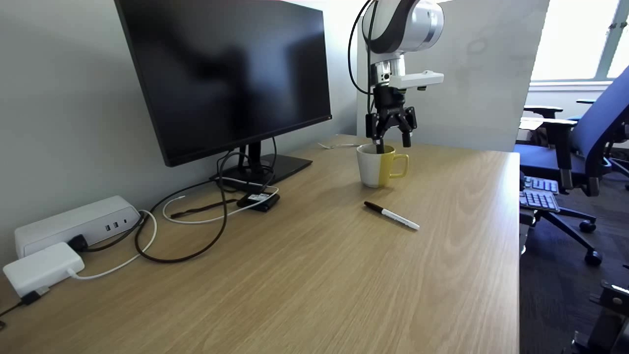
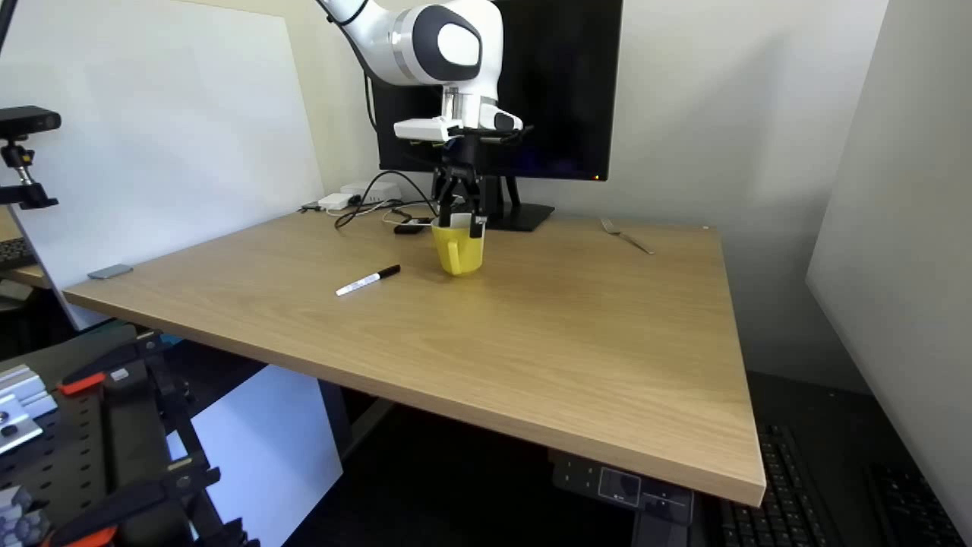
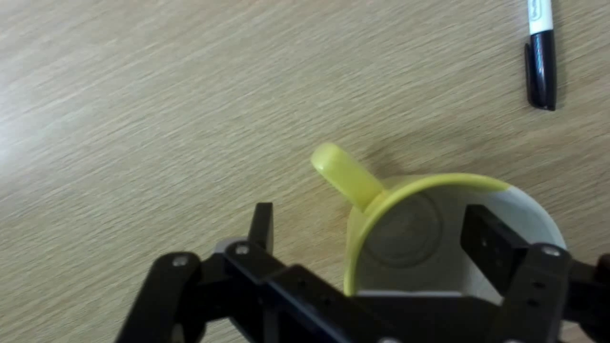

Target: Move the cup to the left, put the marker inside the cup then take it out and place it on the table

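The cup, a half white and half yellow mug (image 1: 371,169) with a yellow handle, stands upright on the table (image 1: 295,275). It also shows in the other views (image 2: 459,251) (image 3: 457,180). My gripper (image 1: 393,146) is open right over the cup. In the wrist view the gripper (image 3: 371,216) has one finger over or inside the mug's opening and the other outside, past the handle side. Part of the rim is hidden behind the gripper. The marker (image 1: 391,216), black-capped with a white body, lies flat on the table beside the cup, also in the wrist view (image 3: 542,66).
A monitor (image 1: 236,73) on a black stand (image 1: 285,164) stands behind the cup. Black and white cables (image 1: 223,216), a white power strip (image 1: 78,223) and a white adapter (image 1: 44,268) lie along the wall. A fork (image 2: 626,238) lies on the table. The table's front edge (image 2: 456,406) shows.
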Controlling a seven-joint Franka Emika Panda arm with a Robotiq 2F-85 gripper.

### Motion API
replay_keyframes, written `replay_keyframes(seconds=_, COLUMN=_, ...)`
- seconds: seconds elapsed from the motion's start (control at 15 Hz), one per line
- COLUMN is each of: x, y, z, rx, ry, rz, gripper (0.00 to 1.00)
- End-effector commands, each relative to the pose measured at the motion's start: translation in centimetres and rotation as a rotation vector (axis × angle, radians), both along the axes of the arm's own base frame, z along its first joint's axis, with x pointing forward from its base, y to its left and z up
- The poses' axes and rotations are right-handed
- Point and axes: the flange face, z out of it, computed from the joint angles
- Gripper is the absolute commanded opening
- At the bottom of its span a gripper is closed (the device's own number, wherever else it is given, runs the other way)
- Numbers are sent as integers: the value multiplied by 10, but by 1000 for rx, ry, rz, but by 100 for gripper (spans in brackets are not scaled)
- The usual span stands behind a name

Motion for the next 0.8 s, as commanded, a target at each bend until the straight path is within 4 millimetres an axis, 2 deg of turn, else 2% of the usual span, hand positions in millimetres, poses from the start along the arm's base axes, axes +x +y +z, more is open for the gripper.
replay_keyframes(seconds=0.0, x=6, y=2, z=-2, rx=35, ry=-6, rz=4, gripper=100)
replay_keyframes(seconds=0.07, x=6, y=3, z=-2, rx=39, ry=-13, rz=4, gripper=75)
replay_keyframes(seconds=0.2, x=5, y=5, z=-1, rx=49, ry=-27, rz=6, gripper=67)
replay_keyframes(seconds=0.73, x=4, y=3, z=8, rx=86, ry=-77, rz=3, gripper=10)
